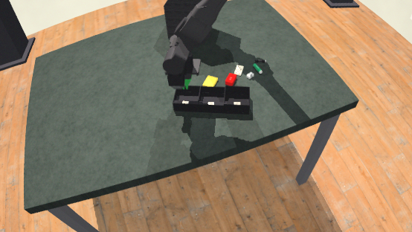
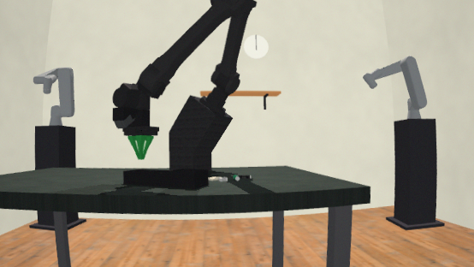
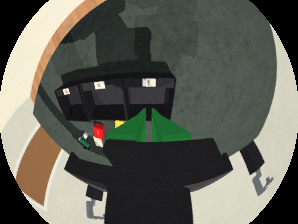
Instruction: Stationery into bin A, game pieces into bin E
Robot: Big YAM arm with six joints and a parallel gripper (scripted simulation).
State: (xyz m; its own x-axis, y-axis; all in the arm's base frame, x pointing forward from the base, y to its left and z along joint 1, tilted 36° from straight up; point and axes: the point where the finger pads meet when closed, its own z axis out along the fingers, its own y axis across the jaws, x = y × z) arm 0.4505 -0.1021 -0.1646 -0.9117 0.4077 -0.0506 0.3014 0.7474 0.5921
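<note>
While the arm (image 2: 184, 56) reaches out over the tabletop (image 1: 93, 123), the hand (image 2: 139, 157) hangs above the left end of the black bin row (image 1: 211, 108), clear of it in the exterior view. Green fingers pressed nearly together, tips converging to a point; nothing visible between them, so it carries nothing.

Bin row: three compartments side by side, each with a small pale label (image 1: 210, 102) on the front wall. In the wrist view the middle one reads K and the right one E; can't read the left one. From the top view the hand (image 1: 186, 85) sits over the back edge of the leftmost compartment.

Loose things all on the tabletop behind the bins:
- yellow block (image 1: 210, 80), just behind the middle compartment
- red block (image 1: 230, 79), right of the yellow one, apart from it
- white card-like piece (image 1: 239, 70) and small white cube (image 1: 250, 75), near the red block
- green cylinder (image 1: 257, 68) and a thin dark item (image 1: 259, 60), farthest right

Can't make out contents of the compartments.
</note>
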